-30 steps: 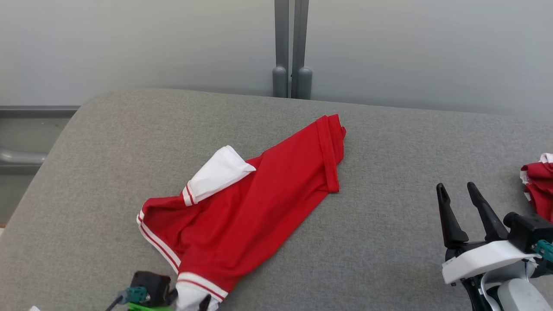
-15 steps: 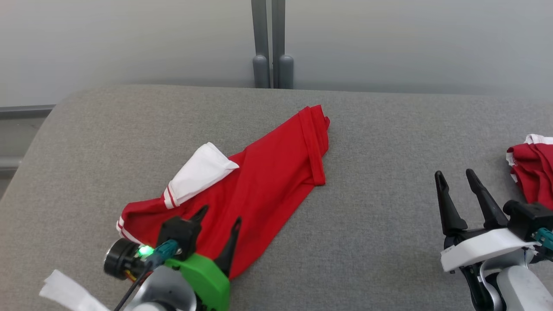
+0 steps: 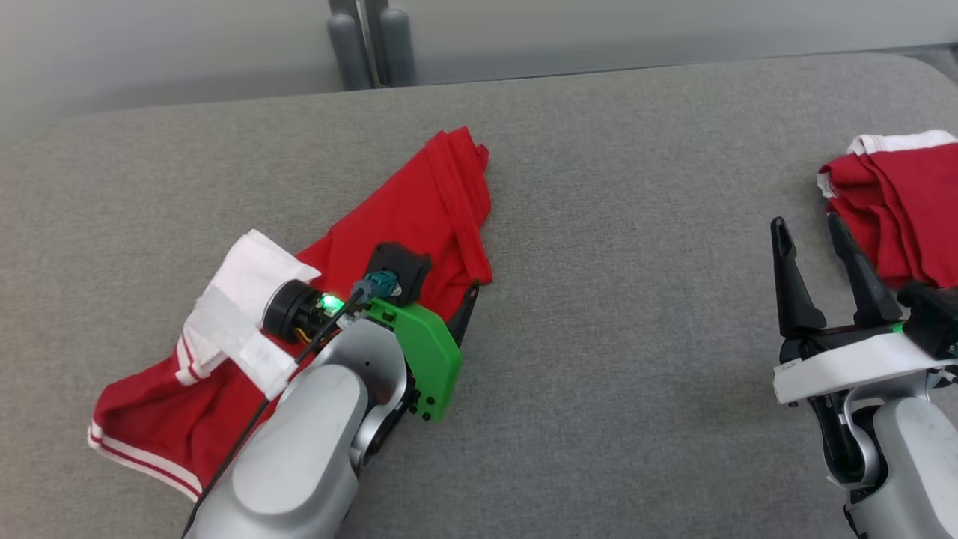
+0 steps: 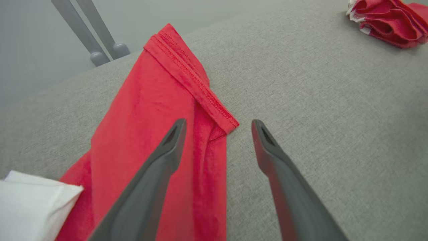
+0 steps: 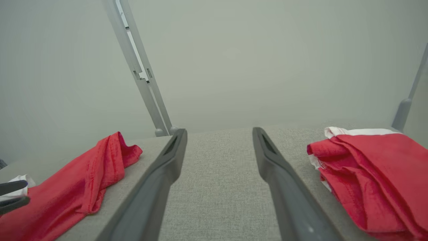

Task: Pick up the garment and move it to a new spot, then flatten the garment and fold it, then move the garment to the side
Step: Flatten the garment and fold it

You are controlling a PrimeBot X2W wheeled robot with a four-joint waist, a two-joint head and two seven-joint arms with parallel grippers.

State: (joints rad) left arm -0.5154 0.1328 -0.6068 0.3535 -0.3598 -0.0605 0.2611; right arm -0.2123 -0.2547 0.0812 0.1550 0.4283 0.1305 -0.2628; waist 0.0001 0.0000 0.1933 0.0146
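The garment [image 3: 404, 217] is a red shirt with white, red-striped sleeves, lying crumpled and slantwise on the left of the grey table [image 3: 614, 314]. One white sleeve [image 3: 247, 269] is folded over it. My left gripper [image 4: 218, 124] hovers open over the shirt's hemmed end [image 4: 187, 77], one finger above the red cloth and the other above bare table, holding nothing. In the head view the left gripper [image 3: 441, 288] sits on a green mount. My right gripper [image 3: 807, 221] stands open and empty at the right, fingers pointing at the far edge.
A second red and white garment [image 3: 898, 209] lies folded at the table's right end, just beyond my right fingers. Two grey posts [image 3: 367, 37] stand behind the far edge against a pale wall. Bare grey surface lies between the two garments.
The head camera has swung, shifting the whole picture. My left arm has come up from the shirt's near cuff and moved forward over the red cloth toward its hem. The right gripper has shifted and turned a little, staying open.
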